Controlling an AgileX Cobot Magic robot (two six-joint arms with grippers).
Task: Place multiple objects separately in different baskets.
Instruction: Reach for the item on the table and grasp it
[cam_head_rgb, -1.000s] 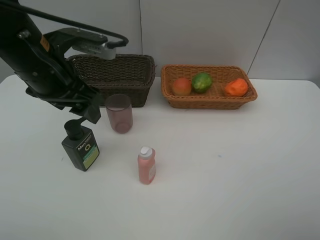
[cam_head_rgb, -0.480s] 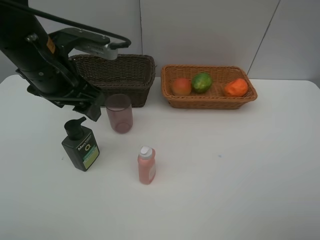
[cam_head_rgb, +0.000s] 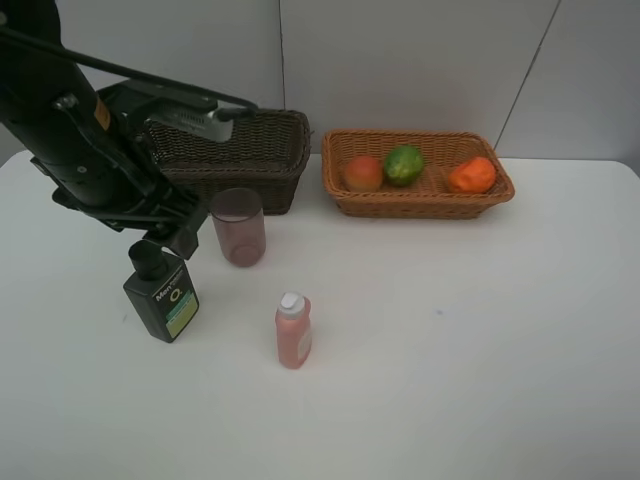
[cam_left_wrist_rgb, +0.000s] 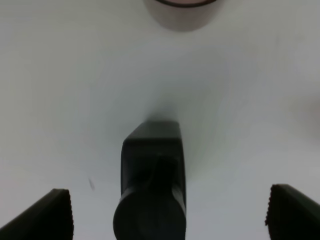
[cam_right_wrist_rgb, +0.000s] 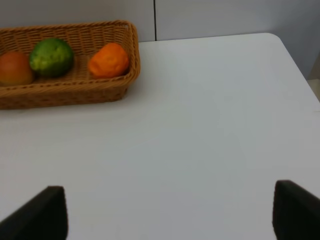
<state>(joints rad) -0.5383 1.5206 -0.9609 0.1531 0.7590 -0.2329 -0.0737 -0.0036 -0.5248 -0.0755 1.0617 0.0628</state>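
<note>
My left gripper hangs open just above the dark green pump bottle, which stands at the left of the table. In the left wrist view its fingertips stand wide on either side of the pump head, not touching it. The mauve cup stands just to the right, in front of the dark brown basket. A pink white-capped bottle stands nearer the front. The light basket holds the peach, green fruit and orange. My right gripper is open over bare table with nothing in it.
The left arm reaches in from the upper left, partly covering the dark basket's left end. The white table runs bare to the right and front. The table's far right corner shows in the right wrist view.
The left arm has shifted slightly and its open gripper has come lower over the pump bottle. The objects and baskets have not moved.
</note>
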